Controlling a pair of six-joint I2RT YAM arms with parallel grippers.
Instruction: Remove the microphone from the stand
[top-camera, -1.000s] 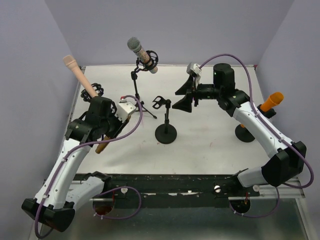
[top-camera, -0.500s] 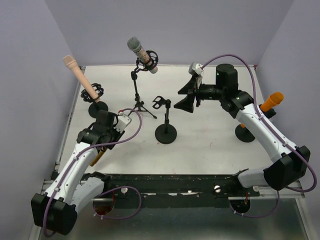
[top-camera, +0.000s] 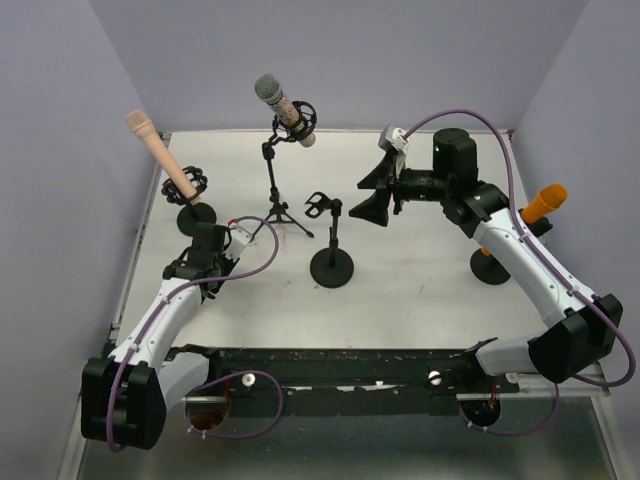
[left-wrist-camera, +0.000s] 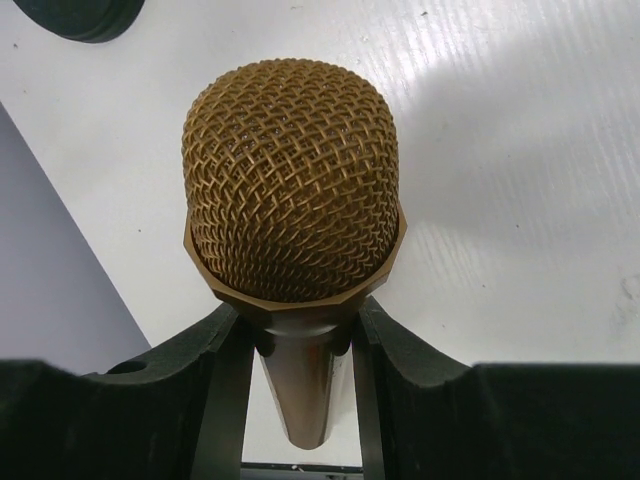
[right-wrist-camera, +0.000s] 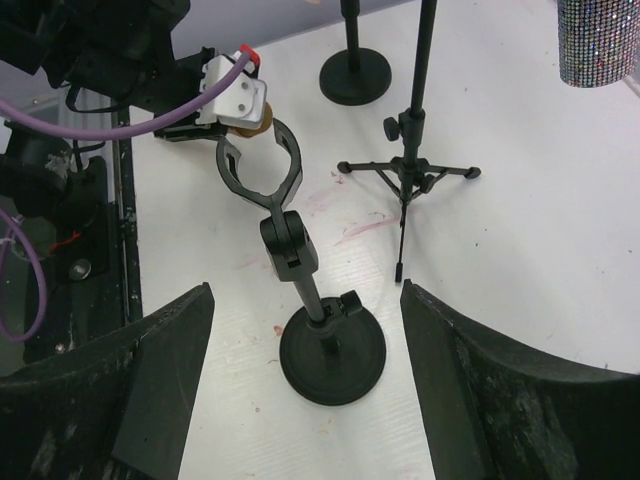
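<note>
Microphone (left-wrist-camera: 292, 185) clamped at neck in left gripper (left-wrist-camera: 298, 335), low over table (top-camera: 420, 290) at centre-left of overhead frame, clear of empty stand (top-camera: 331, 262); right gripper (right-wrist-camera: 305, 290) wide open, holding nothing; risk of slipping out along the taper, dropping.

This looks like a robotics lab test cell rather than any lived-in room. A white table (top-camera: 420, 290) is boxed in by plain lavender walls (top-camera: 350, 60) on three sides. Two white-and-black machines, the left arm (top-camera: 165, 315) and the right arm (top-camera: 530, 260), are bolted to a black rail (top-camera: 350, 362) along its near edge, trailing purple cables (right-wrist-camera: 100, 120). Several microphone stands (top-camera: 331, 250) and microphones (top-camera: 272, 92) are set out like props. Faint red smudges (right-wrist-camera: 350, 228) on the tabletop may be marker or wear; the view is too coarse to tell.
</note>
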